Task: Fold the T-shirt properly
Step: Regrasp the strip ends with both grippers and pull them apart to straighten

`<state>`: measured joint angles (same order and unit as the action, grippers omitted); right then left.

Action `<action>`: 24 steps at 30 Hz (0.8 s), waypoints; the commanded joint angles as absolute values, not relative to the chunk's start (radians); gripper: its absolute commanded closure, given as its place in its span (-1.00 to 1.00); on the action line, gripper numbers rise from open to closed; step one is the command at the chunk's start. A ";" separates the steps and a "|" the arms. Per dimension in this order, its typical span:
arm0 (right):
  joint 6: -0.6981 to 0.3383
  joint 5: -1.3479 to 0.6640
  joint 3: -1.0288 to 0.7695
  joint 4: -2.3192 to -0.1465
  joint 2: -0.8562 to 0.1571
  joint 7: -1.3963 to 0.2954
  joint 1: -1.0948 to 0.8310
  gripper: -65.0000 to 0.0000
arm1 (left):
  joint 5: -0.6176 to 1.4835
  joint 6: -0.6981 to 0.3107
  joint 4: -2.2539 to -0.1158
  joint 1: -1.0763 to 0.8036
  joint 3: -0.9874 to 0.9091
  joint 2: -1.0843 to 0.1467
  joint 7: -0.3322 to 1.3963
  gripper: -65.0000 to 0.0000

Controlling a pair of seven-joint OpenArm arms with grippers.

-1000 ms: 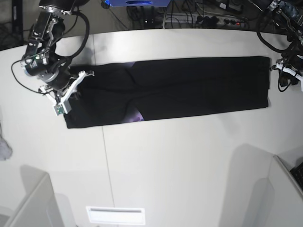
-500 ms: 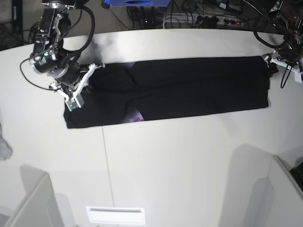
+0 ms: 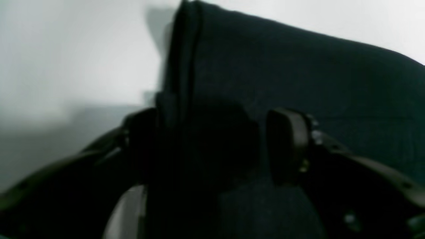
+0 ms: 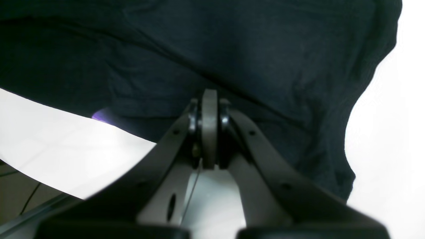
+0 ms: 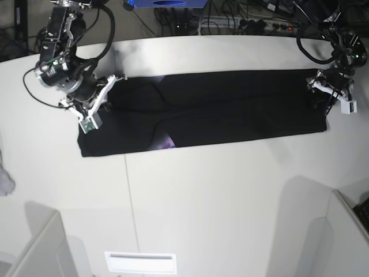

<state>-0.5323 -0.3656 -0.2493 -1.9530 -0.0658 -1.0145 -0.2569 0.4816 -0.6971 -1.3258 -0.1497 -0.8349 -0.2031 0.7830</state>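
Arms stand at opposite ends of the T-shirt (image 5: 207, 109), which lies flat as a long black band across the far half of the desk (image 5: 219, 196), running from near the desk's left edge to near its right edge in the base view. A small purple patch shows at the band's near edge, left of centre.

Right arm: reaches down from the far left corner of the desk, wrist angled toward the shirt's left end. The right gripper (image 4: 209, 109) has its jaws pressed together with no gap, tips above the cloth; a fold of black fabric lies well below the tips, and none of it is seen pinched between them. White desk shows on both sides of the cloth in this wrist view.

Left arm: comes in from the far right corner, bent over the shirt's right end. The left gripper (image 3: 212, 146) has its jaws apart, one finger (image 3: 287, 149) over the cloth and the other at the desk side, with the layered edge of the shirt standing between them. The view is dark and blurred; contact between the fingers and the fabric cannot be confirmed.

No containers are seen on the desk.
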 commanded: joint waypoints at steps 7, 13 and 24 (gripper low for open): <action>-0.532 -0.378 -0.257 -1.974 -0.073 -0.993 -0.254 1.00 | 0.450 -0.698 -1.319 -0.157 -0.822 -0.222 0.849 0.99; -0.532 -0.378 -0.255 -1.974 -0.073 -0.993 -0.266 1.00 | 0.452 -0.698 -1.319 -0.134 -0.832 -0.283 0.849 1.00; -0.532 -0.378 -0.254 -1.974 -0.071 -0.993 -0.271 1.00 | 0.450 -0.698 -1.411 -0.145 -0.901 -0.354 0.848 1.00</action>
